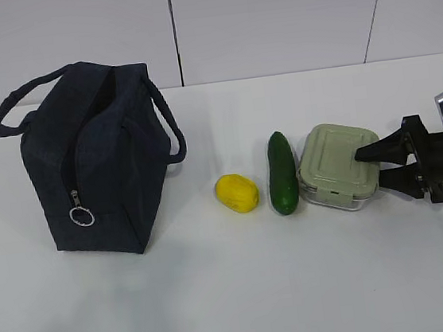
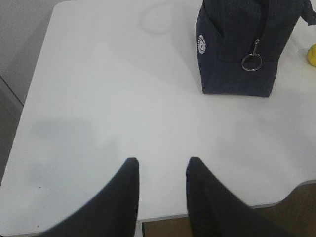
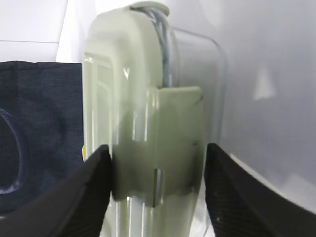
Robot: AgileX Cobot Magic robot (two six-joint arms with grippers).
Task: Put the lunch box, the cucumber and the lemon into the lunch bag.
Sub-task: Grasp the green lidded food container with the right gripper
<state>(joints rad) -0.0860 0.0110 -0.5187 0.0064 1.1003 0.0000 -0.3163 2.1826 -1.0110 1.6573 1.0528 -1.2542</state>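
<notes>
Navy lunch bag (image 1: 97, 160) — one; lemon (image 1: 236, 192), cucumber (image 1: 282, 173), lunch box (image 1: 335, 165) — apparently one each.

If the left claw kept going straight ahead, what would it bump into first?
Probably nothing soon: ahead of the left gripper lies bare table. The lunch bag stands off to its right, though depth is unclear.

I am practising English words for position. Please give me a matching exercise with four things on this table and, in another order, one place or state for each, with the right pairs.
Things:
1. lunch bag
2. lemon
3. cucumber
4. lunch box

Places or states:
A. lies between the lemon and the lunch box
B. farthest left, standing upright
C. between the fingers of the right gripper
D. yellow, between the bag and the cucumber

Pairs: 1-B, 2-D, 3-A, 4-C
</notes>
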